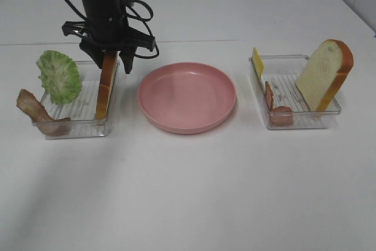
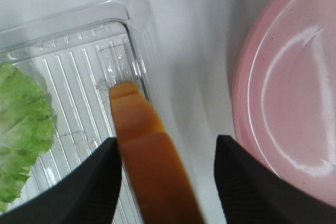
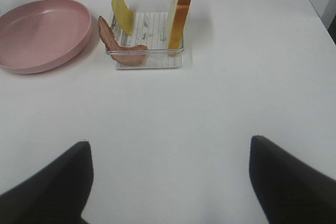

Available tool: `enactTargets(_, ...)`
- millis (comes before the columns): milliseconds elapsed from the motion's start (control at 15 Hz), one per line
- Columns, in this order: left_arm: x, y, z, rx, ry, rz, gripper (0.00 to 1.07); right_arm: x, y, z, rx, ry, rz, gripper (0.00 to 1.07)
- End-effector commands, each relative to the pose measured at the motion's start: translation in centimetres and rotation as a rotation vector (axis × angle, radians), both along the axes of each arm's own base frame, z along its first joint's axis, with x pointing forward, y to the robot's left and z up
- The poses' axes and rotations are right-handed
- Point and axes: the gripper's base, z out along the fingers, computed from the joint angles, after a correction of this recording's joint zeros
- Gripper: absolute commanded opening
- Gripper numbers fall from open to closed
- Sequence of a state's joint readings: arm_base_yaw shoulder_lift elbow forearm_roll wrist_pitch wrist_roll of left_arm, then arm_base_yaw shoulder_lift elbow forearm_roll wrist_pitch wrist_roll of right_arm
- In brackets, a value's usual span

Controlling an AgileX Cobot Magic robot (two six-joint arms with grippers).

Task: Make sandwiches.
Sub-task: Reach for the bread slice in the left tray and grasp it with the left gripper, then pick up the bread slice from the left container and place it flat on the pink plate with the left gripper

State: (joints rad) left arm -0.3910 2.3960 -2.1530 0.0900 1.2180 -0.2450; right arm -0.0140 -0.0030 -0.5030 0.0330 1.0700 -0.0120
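Overhead view of a white table. At upper left, the left gripper hangs over a clear tray. Its jaws are partly open and straddle a bread slice that stands on edge along the tray's right wall. In the wrist view one finger sits right against the crust and the other stands apart, outside the tray wall, so nothing is gripped yet. Lettuce and bacon lean at the tray's left side. A pink plate in the centre has nothing on it. At right, a second tray holds cheese, a second bacon strip and a second slice. The right gripper, seen only in its own view, is spread wide over bare table and holds nothing.

Risks: the slice is thin and tilted, so an off-centre squeeze could tip it or let it twist free. If the outer finger closes too low, it could press the tray wall instead of the bread and drag or lift the light tray.
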Motion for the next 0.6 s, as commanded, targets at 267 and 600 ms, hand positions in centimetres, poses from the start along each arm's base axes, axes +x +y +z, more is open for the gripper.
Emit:
enactTargets(267, -0.6, 0.3, 0.3, 0.026, 0.054, 0.006, 0.1, 0.0, 0.0, 0.0, 0.004, -0.015, -0.011, 0.78)
enactTargets(600, -0.8, 0.4, 2.1, 0.013, 0.018, 0.005, 0.0, 0.0, 0.0, 0.0, 0.004, -0.015, -0.011, 0.78)
